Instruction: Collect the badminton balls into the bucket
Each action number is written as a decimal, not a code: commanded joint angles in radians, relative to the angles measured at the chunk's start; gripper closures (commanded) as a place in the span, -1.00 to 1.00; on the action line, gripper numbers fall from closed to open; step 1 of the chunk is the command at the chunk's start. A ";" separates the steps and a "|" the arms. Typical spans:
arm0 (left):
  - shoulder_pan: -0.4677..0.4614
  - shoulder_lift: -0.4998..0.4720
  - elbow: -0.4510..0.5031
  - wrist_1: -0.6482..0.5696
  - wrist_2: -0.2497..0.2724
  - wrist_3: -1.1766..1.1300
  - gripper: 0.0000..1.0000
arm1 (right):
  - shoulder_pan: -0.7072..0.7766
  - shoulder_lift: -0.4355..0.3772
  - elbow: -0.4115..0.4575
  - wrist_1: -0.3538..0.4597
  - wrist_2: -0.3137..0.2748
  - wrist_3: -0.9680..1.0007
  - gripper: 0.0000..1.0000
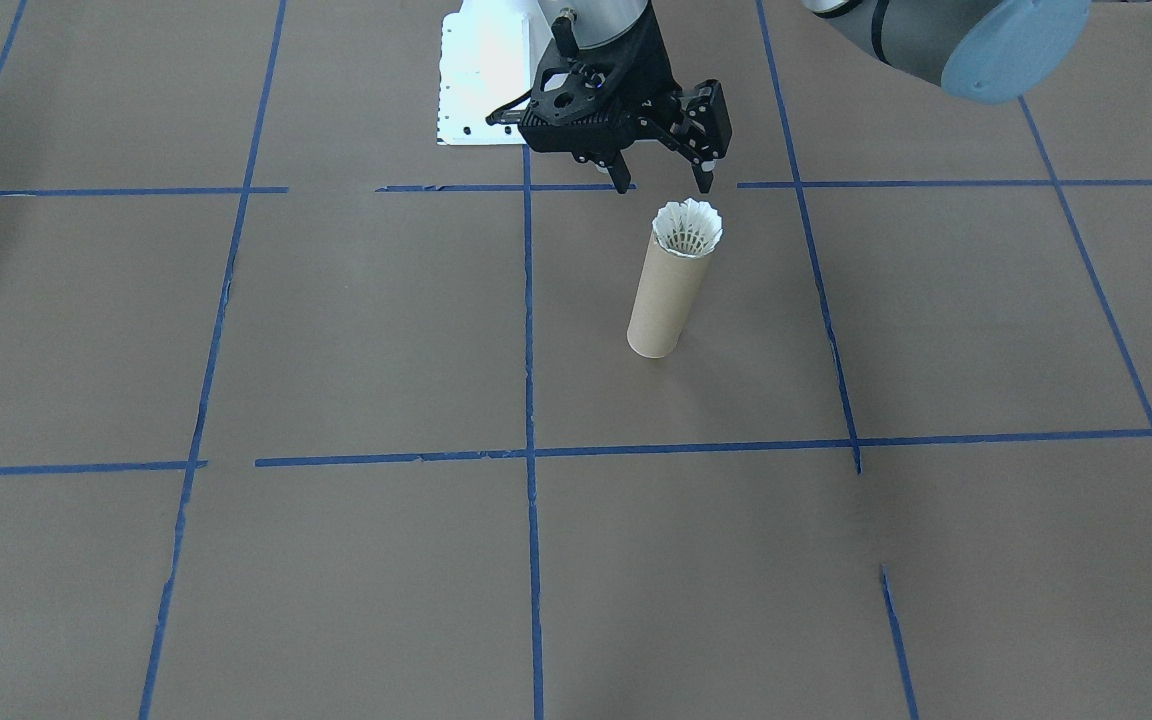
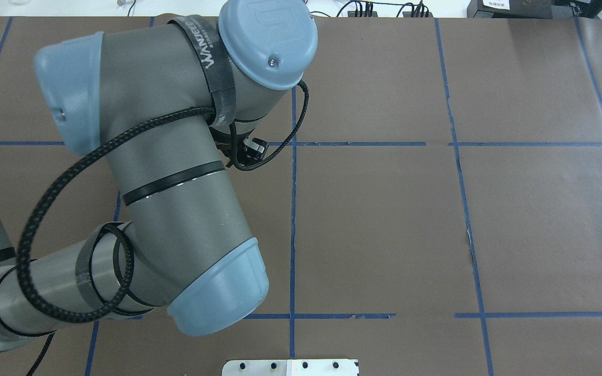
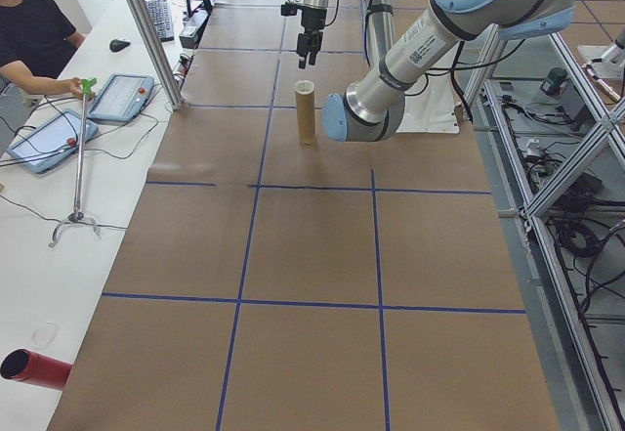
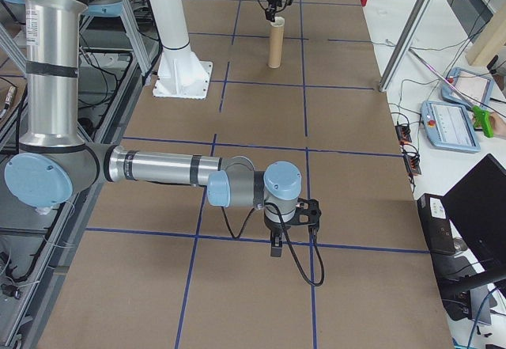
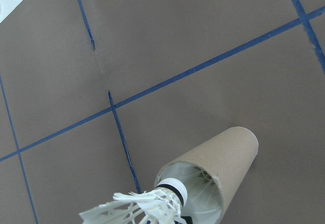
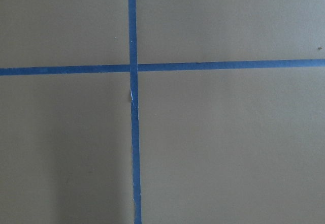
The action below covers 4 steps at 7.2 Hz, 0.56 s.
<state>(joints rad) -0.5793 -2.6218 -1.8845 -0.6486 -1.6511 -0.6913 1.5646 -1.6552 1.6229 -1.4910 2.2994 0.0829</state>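
Feathers of the shuttlecock sit cut off at the wrist view's 6 o'clock edge. Its cork points down into the upright tube, long axis vertical. The left gripper hangs spread at the tube's 12 o'clock. Overhead, the left arm hides both. Whether the right gripper is spread, I cannot tell.

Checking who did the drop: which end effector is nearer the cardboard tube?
Left. The left end effector hangs open just above the cardboard tube, which holds the shuttlecock. The right end effector sits far down the table.
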 commanded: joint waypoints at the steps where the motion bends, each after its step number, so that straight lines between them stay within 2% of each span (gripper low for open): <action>1: -0.043 0.026 -0.079 -0.084 -0.007 -0.001 -1.00 | 0.000 0.000 0.000 0.000 0.000 0.000 -1.00; 3: -0.130 0.145 -0.096 -0.297 -0.108 0.001 -1.00 | 0.000 0.000 0.000 0.000 0.000 0.000 -1.00; 4: -0.230 0.191 -0.085 -0.395 -0.163 0.012 -1.00 | 0.000 0.000 0.000 0.000 0.000 0.000 -1.00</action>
<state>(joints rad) -0.7104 -2.4912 -1.9742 -0.9223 -1.7484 -0.6884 1.5647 -1.6552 1.6229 -1.4910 2.2995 0.0828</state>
